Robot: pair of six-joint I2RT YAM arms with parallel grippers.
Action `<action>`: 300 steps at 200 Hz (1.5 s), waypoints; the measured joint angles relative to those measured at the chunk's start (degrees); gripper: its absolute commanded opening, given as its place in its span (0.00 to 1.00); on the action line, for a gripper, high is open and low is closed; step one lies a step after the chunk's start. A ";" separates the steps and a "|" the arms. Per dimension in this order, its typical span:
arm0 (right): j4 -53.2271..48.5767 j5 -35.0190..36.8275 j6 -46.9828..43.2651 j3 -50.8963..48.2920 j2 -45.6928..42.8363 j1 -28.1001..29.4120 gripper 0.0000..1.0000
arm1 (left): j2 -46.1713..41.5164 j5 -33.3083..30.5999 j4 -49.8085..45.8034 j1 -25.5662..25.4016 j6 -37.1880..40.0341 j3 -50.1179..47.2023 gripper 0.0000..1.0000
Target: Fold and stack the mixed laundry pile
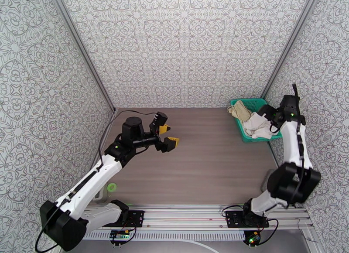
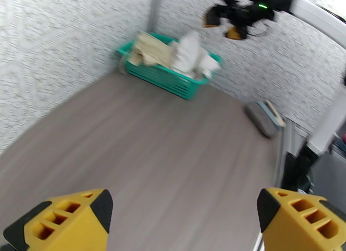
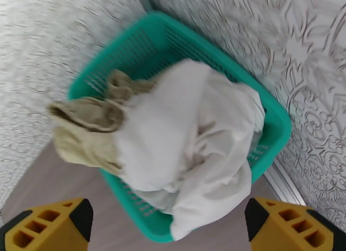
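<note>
The mixed laundry pile lies in a green mesh basket (image 1: 246, 102) at the table's far right corner. In it a white T-shirt (image 1: 258, 126) (image 3: 181, 139) spills over the near rim, and beige shorts (image 1: 240, 111) (image 3: 86, 130) hang over the left side. My right gripper (image 3: 164, 226) (image 1: 267, 114) hovers open just above the basket, nothing between its yellow fingers (image 3: 285, 223). My left gripper (image 1: 168, 136) (image 2: 184, 221) is held open and empty above the table's left half, facing the basket (image 2: 168, 76) from well away, with the shorts (image 2: 151, 50) and T-shirt (image 2: 190, 55) showing in it.
Bare wood-grain tabletop (image 1: 209, 162) spreads between the arms. A small green tape roll (image 1: 112, 187) sits near the left arm's base. A grey flat block (image 2: 264, 117) lies by the table's right edge. Patterned walls enclose three sides.
</note>
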 measured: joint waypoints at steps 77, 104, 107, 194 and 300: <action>-2.62 1.75 -1.66 1.68 12.52 0.61 0.26 | 1.01 3.06 -0.94 0.04 0.52 -0.74 0.97; -0.20 2.03 -1.53 0.44 10.75 2.03 0.00 | 1.01 2.91 -1.57 0.04 1.03 -0.74 0.97; -0.02 2.05 -1.01 0.31 10.45 2.32 0.00 | 1.01 2.91 -1.60 0.04 1.14 -0.74 0.97; 7.26 1.27 -1.97 -1.70 -15.10 14.05 0.00 | 0.72 1.97 -1.75 0.09 1.92 -1.46 0.97; 10.84 -9.42 -2.71 10.19 -20.46 45.27 0.00 | -1.73 1.62 -1.11 3.82 1.79 -2.75 0.91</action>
